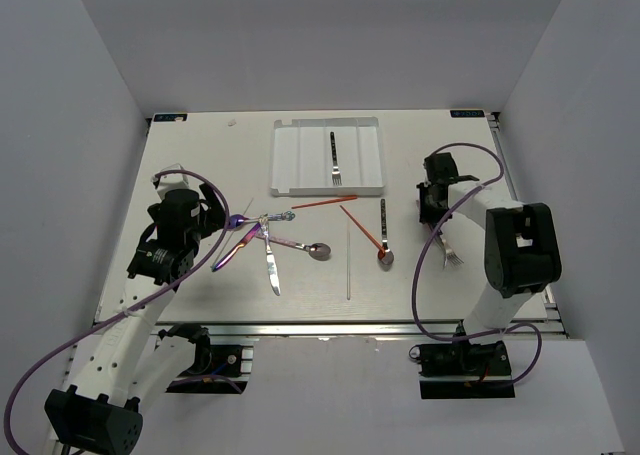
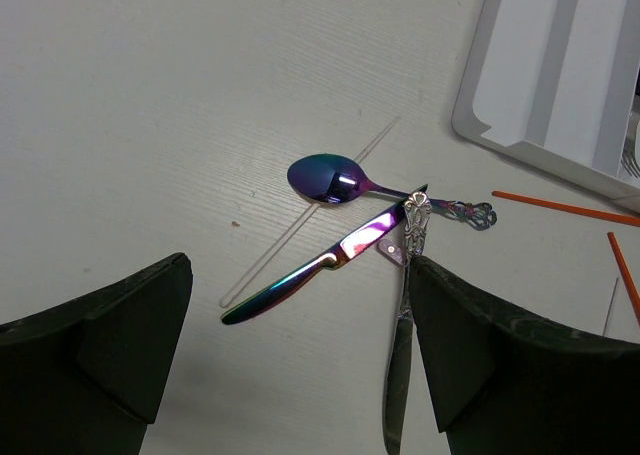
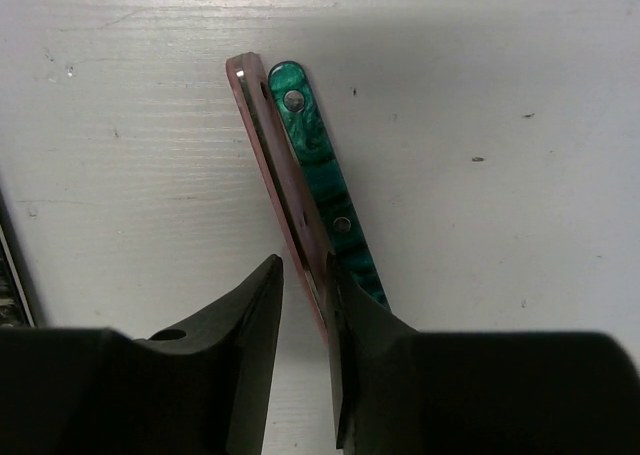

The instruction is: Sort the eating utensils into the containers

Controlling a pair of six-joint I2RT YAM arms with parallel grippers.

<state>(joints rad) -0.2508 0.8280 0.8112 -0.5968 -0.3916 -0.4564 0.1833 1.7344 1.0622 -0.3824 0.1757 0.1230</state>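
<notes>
Left gripper point(image 2: 300, 265) hangs wide open over the tangle at centre-left of the top view, with its pads point(image 2: 110, 355) spread to either side and nothing held. The tangle explains the wide stance. The iridescent knife point(image 2: 318, 263), the iridescent spoon point(image 2: 325, 178) and the silver knife point(image 2: 398, 375) all cross at one spot, and a clear chopstick point(image 2: 300, 220) runs right past the spoon bowl. My read is that the knife's handle end at lower left of the wrist view is the only part free of the others, so it's the sensible grab point. Right gripper point(image 3: 305, 270) sits at the right of the top view. Its fingers point(image 3: 250, 335) are narrowed around the pink handle beside the green one point(image 3: 300, 145). One pad touches the handle and a sliver of table point(image 1: 200, 145) shows at the other, so I can't tell if it's actually clamped. The grip sits partway along the handle, leaving the butt end and the tines clear on either side, probably so the piece can be laid lengthways into a slot. White tray point(image 1: 300, 155) is at upper centre, well apart from both grippers, with its compartments running up-down in the frame. One dark-handled fork point(image 1: 335, 160) already lies lengthwise in a slot, so that's likely the fork lane. Just below the tray, loose on the table, are two orange chopsticks point(image 1: 325, 202), a black-handled spoon point(image 1: 384, 225) and another thin chopstick point(image 1: 348, 265). Most of the sort looks yet to do.
</notes>
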